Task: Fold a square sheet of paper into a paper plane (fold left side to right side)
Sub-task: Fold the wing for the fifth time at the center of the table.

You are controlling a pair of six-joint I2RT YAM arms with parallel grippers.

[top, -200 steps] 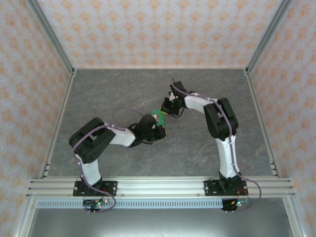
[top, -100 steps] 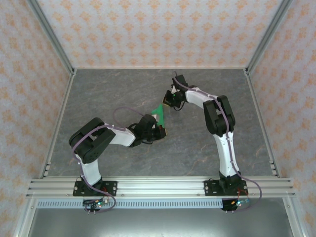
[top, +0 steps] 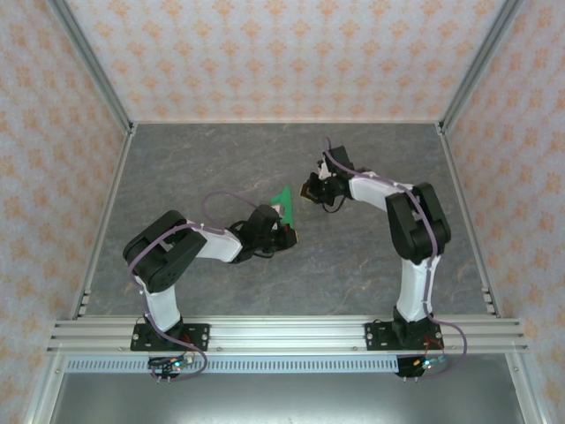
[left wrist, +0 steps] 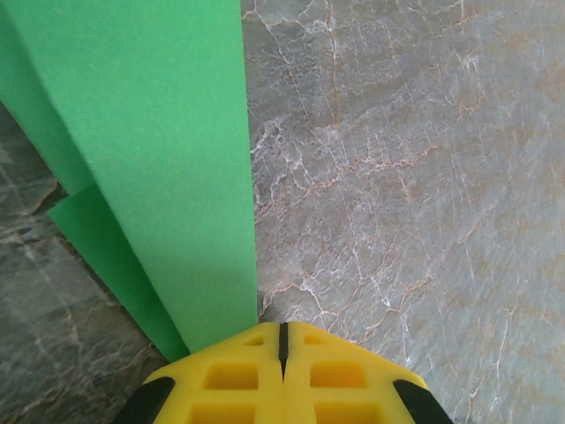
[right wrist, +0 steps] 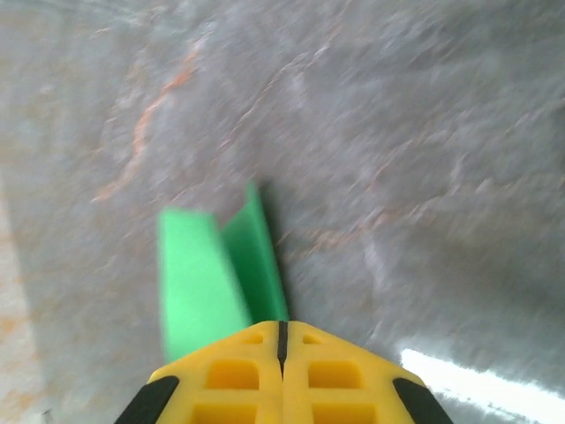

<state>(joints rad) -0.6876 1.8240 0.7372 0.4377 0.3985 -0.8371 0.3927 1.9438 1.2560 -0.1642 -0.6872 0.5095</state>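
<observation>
Holding the paper down for the fold

My left end effector (left wrist: 282, 331) is clenched at the near end of the green paper (left wrist: 168, 150). One flap stands off the surface (left wrist: 406, 194). My right end effector (right wrist: 282, 329), clenched on nothing I can see, hovers near it. I should sweep that flap flat, edges matched, without dragging.

My left arm (top: 190, 249) and right arm (top: 408, 265) are white tubes linked by chunky black joints, each rising from a black base plate (top: 169, 336). A thin lilac cable (top: 212, 201) loops along each one. My left gripper (left wrist: 282, 331) and right gripper (right wrist: 282, 329) have yellow fingers (left wrist: 231, 375) with square moulded pockets and black outer corners.
</observation>
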